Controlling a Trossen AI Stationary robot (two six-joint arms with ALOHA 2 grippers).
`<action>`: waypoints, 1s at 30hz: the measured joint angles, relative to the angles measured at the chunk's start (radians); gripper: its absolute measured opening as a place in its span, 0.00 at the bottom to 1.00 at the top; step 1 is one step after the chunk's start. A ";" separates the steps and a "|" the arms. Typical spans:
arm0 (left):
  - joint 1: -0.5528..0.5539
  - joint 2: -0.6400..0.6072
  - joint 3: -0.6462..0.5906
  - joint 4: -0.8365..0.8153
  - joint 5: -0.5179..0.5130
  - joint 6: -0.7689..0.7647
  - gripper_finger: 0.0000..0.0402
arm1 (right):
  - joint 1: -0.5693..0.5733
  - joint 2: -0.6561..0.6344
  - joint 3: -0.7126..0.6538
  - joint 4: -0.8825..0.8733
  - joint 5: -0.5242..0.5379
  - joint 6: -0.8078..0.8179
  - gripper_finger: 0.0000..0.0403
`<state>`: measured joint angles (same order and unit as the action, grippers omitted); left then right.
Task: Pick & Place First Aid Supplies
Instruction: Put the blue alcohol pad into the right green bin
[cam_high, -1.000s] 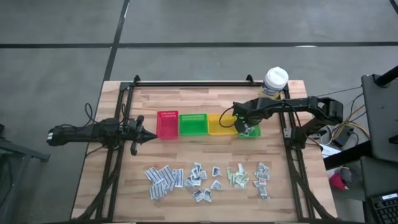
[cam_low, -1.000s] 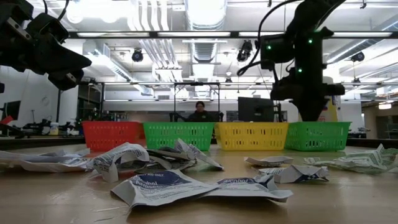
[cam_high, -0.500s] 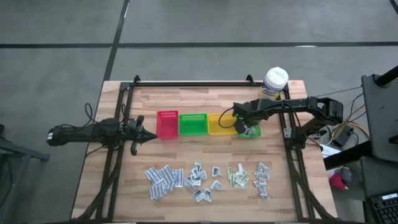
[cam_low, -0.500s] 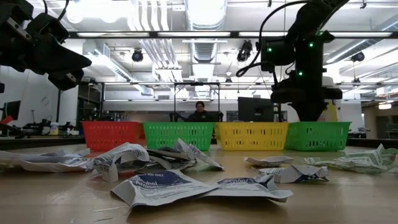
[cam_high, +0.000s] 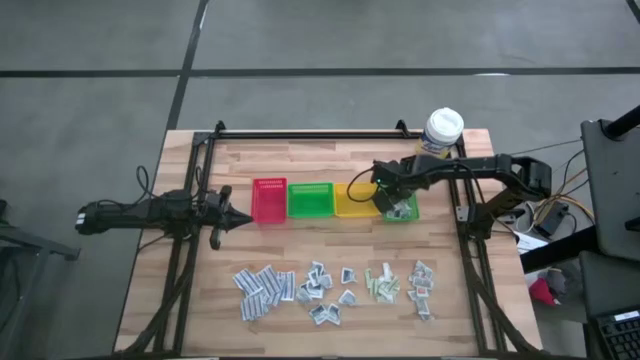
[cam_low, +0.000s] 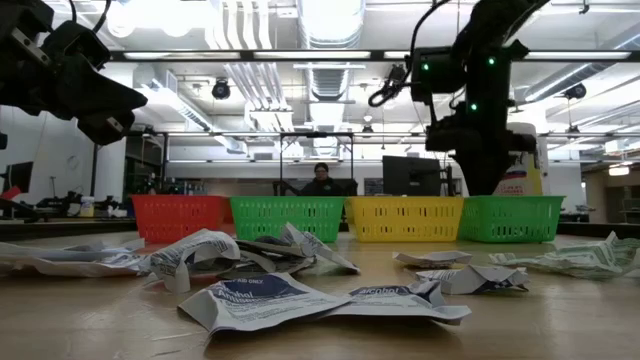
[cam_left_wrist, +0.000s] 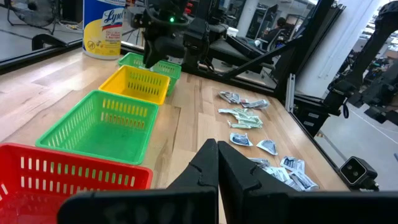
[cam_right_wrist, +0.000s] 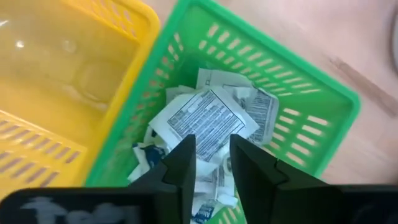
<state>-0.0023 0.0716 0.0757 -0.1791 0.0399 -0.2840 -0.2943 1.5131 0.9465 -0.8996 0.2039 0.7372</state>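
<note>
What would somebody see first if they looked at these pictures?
Probably the row of bright little bins across the middle of the table: red bin, green bin, yellow bin and a second green bin. The right pincer hangs open over that last bin, which holds crumpled white packets. Nearer the table's front edge lies a scatter of small sachets.

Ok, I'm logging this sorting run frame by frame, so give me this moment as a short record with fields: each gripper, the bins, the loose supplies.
right gripper: open, empty, above the rightmost green bin
sachets in that bin: several, lying below the fingers
left gripper: shut, empty, waiting beside the red bin
bin row: red, green, yellow, green
loose sachets: scattered along the table's near part
wipes tub: behind the bins
</note>
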 joint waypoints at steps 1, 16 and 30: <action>0.000 0.000 0.000 0.000 0.000 0.000 0.00 | 0.000 0.000 0.017 -0.019 0.000 0.000 0.25; 0.000 0.000 0.000 0.000 0.000 0.001 0.00 | 0.196 -0.002 0.202 -0.166 -0.071 0.014 0.19; 0.000 0.000 0.000 0.000 0.000 0.023 0.00 | 0.562 -0.002 0.188 0.132 -0.075 -0.069 0.18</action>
<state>-0.0021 0.0718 0.0761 -0.1791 0.0399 -0.2615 0.2676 1.5116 1.1344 -0.7678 0.1291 0.6678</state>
